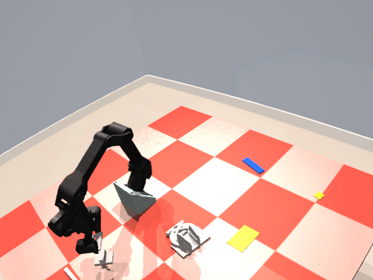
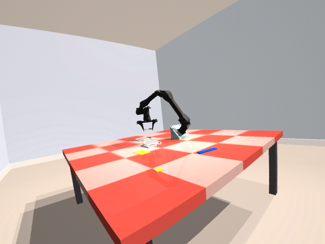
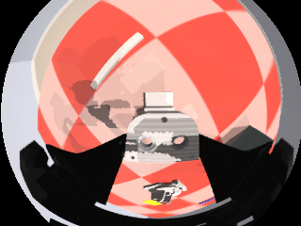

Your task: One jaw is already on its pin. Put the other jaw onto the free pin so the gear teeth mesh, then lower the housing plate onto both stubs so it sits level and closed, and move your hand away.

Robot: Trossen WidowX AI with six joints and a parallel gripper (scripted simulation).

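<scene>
And here's the gripper (image 1: 97,241) (image 2: 148,129) (image 3: 162,137) with the housing plate (image 1: 98,239) (image 2: 148,128) (image 3: 162,123) pinched across its sides, fingers fairly wide, a tip on either flank! The plate hangs above the worktop (image 1: 238,195) (image 2: 157,210) (image 3: 202,61), towards the far-left edge in the exterior view, with the pale stand (image 1: 104,258) (image 2: 142,139) (image 3: 158,100) below

The target, the gear assembly (image 1: 188,238) (image 2: 151,143) (image 3: 165,192), sits inboard of that edge, between the left and far corners! 2 jaw shapes seem to be on it, but whether their teeth mesh, I can't tell; this looks like the plate-carrying step

How to play it? Stay high across to the assembly, check the mesh, turn the plate until its 2 holes match the 2 stubs, then sink straight down! Keep it level: 1 hole catching early could tilt it or nudge a jaw off its pin. Once it's seated and closed, spread both fingers evenly and rise straight away
</scene>
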